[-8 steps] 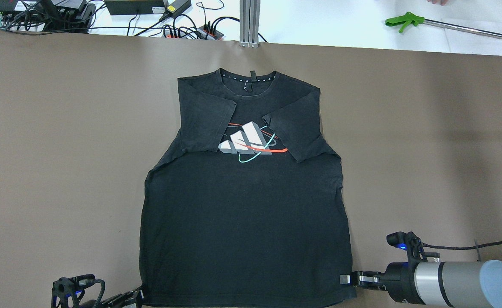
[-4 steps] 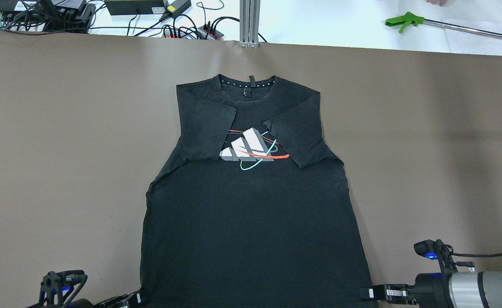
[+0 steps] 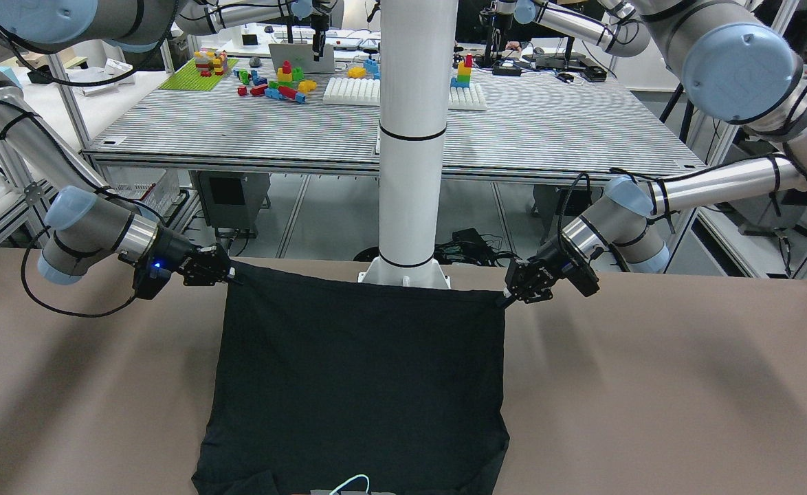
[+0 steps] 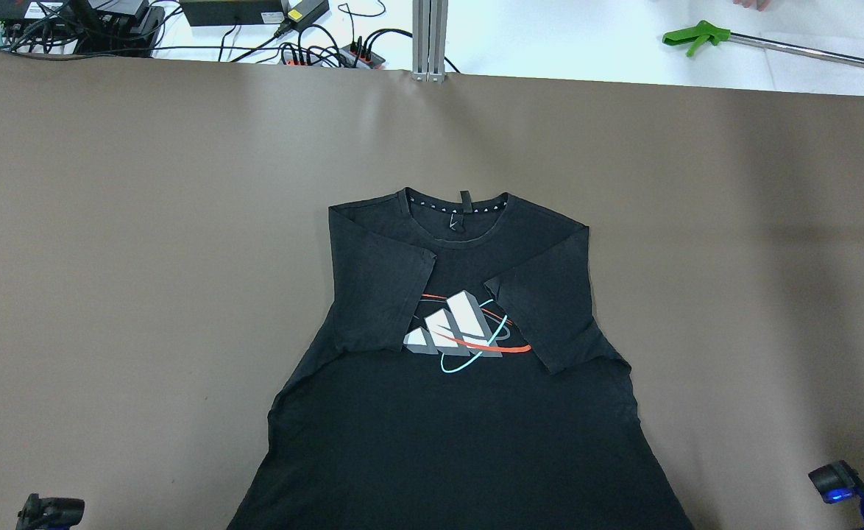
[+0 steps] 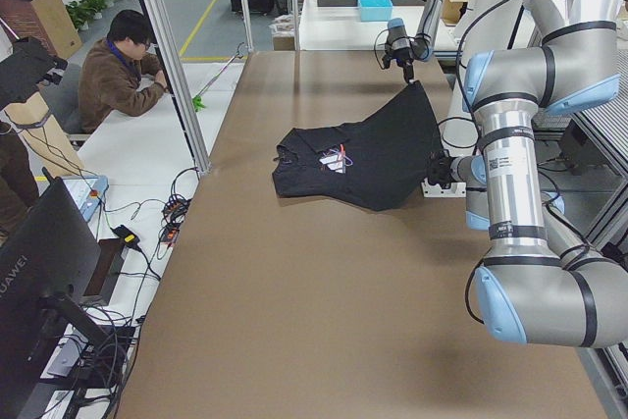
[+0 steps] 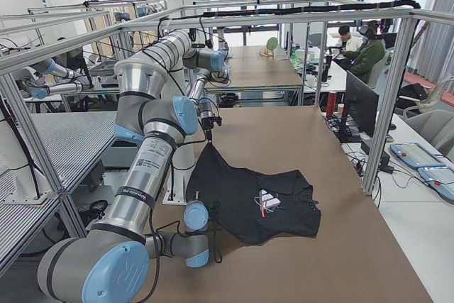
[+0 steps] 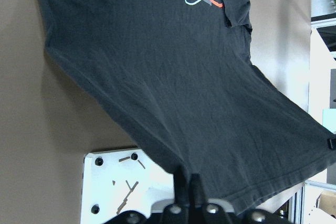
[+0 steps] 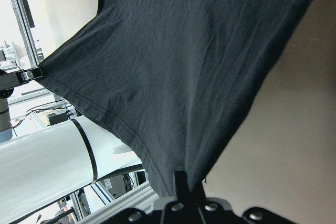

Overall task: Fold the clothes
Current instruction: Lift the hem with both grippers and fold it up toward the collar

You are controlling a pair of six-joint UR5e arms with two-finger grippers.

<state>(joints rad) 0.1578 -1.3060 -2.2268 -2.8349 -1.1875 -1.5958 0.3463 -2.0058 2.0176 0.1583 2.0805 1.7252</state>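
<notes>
Right gripper (image 3: pixel 231 278): I had its fingers pinched shut on one hem corner of the black T-shirt (image 3: pixel 362 371), off to one side of the white pillar (image 3: pixel 412 137); a second ago it sat farther out from the pillar.
Hem (image 3: pixel 362 287): it had come up off the table (image 4: pixel 108 258) and was stretched taut across the foot of the pillar.
Left gripper (image 3: pixel 508 296): its fingers were clamped on the other hem corner, on the pillar's opposite side; it too had pulled back toward the pillar.
Collar (image 4: pixel 455 213): it had slid toward the pillar along with the whole shirt, and still lay flat.
Sleeves (image 4: pixel 380 294): they were already folded in over the chest, partly covering the print (image 4: pixel 461 335).
Meaning: I judged the shirt repositioned and tensioned, ready for the hem to be carried away from the pillar to the collar.
Cables (image 4: pixel 314 51): they lay on the white bench at the table's far edge from the pillar, well clear.
Aluminium post (image 4: pixel 429 37): it stood at that same far edge, opposite the pillar.
Green-handled tool (image 4: pixel 697 35): it lay on the bench, also far from the pillar.
Obstruction: the pillar's base plate (image 7: pixel 121 192) lay just under the lifted hem; I judged that the fabric might catch on it.
</notes>
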